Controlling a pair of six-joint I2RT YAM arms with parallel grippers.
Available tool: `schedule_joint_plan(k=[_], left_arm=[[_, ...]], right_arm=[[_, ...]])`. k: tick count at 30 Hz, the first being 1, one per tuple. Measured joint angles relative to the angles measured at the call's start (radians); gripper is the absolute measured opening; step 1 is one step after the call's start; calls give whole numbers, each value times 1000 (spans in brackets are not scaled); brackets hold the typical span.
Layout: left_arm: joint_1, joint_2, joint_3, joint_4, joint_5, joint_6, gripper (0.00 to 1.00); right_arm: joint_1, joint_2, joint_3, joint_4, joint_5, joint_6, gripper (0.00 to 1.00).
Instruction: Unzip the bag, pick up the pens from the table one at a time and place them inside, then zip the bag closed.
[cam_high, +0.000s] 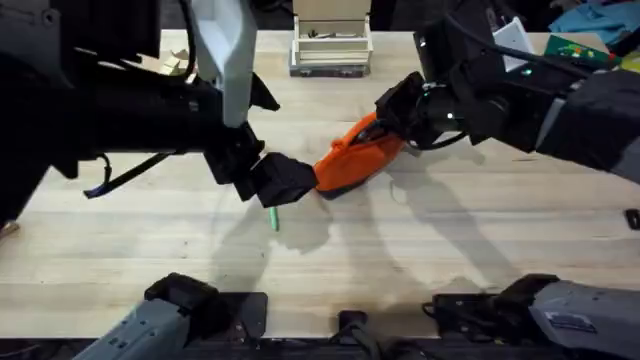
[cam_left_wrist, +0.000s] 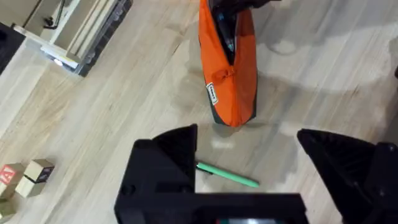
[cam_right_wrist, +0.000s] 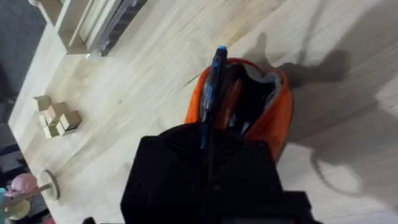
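Note:
The orange bag (cam_high: 352, 158) lies slanted in the middle of the table (cam_high: 480, 240), unzipped, its dark inside showing in the right wrist view (cam_right_wrist: 252, 99). My right gripper (cam_high: 393, 113) hovers over the bag's far end, shut on a dark pen (cam_right_wrist: 211, 102) with a blue end that points at the bag's opening. The green pen (cam_high: 272, 218) lies on the wood just off the bag's near end. My left gripper (cam_left_wrist: 249, 165) hangs above it, open wide, with the green pen (cam_left_wrist: 227, 175) between the fingers and untouched.
A white rack (cam_high: 330, 45) stands at the table's back edge. Small wooden blocks (cam_left_wrist: 28, 177) sit on the table out to the left of the bag. Coloured items (cam_high: 580, 45) lie at the back right. Bare wood stretches along the front.

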Motion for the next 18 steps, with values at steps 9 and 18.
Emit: schedule_joint_plan(k=[9, 18], left_arm=[[0, 0, 0, 0, 0, 0, 993], [0, 0, 0, 0, 0, 0, 993]], right_arm=[[0, 0, 0, -48, 38, 39, 36], [40, 3, 0, -60, 86, 118, 34]])
